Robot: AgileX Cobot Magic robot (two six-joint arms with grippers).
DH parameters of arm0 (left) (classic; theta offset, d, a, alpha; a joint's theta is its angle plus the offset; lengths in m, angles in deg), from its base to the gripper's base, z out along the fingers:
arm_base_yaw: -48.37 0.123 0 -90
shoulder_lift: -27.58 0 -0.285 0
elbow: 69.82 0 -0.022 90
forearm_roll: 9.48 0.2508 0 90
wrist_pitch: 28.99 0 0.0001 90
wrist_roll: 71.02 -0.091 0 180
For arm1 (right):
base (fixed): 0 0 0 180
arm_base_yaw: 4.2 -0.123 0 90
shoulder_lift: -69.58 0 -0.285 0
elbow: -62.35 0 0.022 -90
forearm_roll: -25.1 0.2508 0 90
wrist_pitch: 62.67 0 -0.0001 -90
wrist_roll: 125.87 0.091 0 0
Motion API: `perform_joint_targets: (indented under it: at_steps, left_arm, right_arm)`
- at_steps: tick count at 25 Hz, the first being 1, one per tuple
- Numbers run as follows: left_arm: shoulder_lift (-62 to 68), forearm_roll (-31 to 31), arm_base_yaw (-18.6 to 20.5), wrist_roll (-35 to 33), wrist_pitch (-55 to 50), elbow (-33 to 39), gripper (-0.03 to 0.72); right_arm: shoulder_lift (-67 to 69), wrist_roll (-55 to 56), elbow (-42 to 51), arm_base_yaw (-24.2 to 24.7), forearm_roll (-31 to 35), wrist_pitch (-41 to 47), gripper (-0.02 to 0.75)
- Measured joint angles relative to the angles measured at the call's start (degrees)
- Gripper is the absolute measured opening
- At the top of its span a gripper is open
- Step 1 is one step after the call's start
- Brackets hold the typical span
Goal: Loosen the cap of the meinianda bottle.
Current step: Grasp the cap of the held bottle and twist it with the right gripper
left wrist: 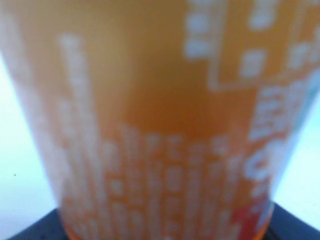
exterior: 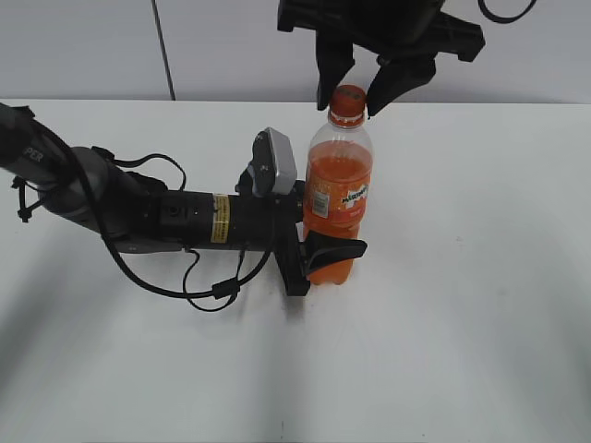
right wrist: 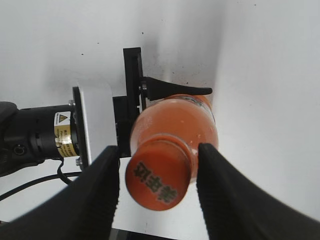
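Note:
The meinianda bottle [exterior: 339,185] stands upright on the white table, filled with orange drink. My left gripper [exterior: 337,242] comes in from the left and is shut on its lower body; one black finger [exterior: 334,247] crosses the front. In the left wrist view the blurred orange label [left wrist: 160,125] fills the frame. The orange cap [exterior: 348,100] with dark print [right wrist: 159,179] sits on the neck. My right gripper [exterior: 349,106] hangs above with a finger on each side of the cap. Its jaws are open, and a narrow gap shows on both sides in the right wrist view [right wrist: 157,152].
The left arm [exterior: 138,212] lies low across the table's left half with a looping black cable [exterior: 212,288] beneath it. Bare white tabletop [exterior: 480,277] extends to the right of the bottle and in front. A grey wall [exterior: 92,46] runs behind.

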State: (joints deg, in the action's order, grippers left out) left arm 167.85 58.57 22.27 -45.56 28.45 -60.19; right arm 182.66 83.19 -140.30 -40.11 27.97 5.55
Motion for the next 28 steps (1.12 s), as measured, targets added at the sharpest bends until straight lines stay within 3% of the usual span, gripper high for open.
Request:
perform_joint_targets:
  at_steps: [28]
  left_arm:
    - [0.0,0.0,0.0,0.0,0.0,0.0,0.394]
  right_arm:
    - [1.2,-0.6,-1.7,0.0,0.0,1.4,0.375]
